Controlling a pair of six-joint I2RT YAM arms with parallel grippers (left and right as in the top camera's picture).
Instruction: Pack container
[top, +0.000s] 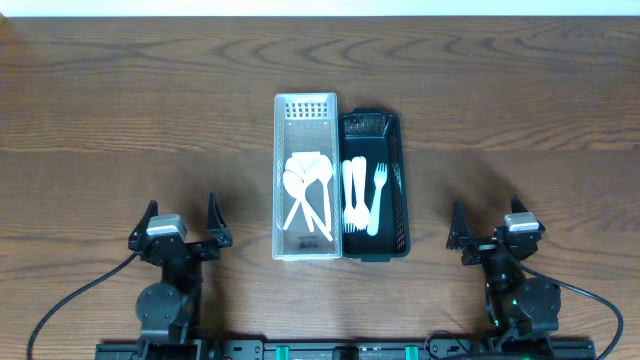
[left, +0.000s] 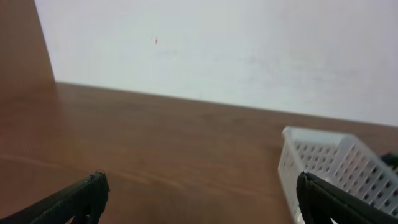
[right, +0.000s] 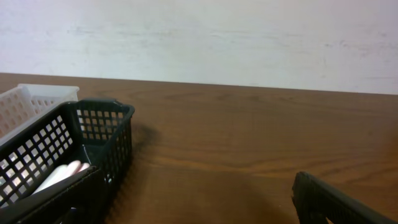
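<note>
A white perforated basket (top: 306, 104) stands mid-table and holds white plastic spoons (top: 307, 190). Touching its right side, a black perforated basket (top: 397, 180) holds white plastic forks (top: 364, 196). My left gripper (top: 181, 224) is open and empty at the front left, left of the white basket (left: 336, 162). My right gripper (top: 488, 228) is open and empty at the front right, right of the black basket (right: 68, 155). In each wrist view the fingers (left: 199, 193) (right: 199, 202) frame wood and the edge of a basket.
The wooden table (top: 120, 110) runs to a pale wall (left: 217, 50) at the back. Cables (top: 70, 300) trail from both grippers out to the sides and down to the front edge.
</note>
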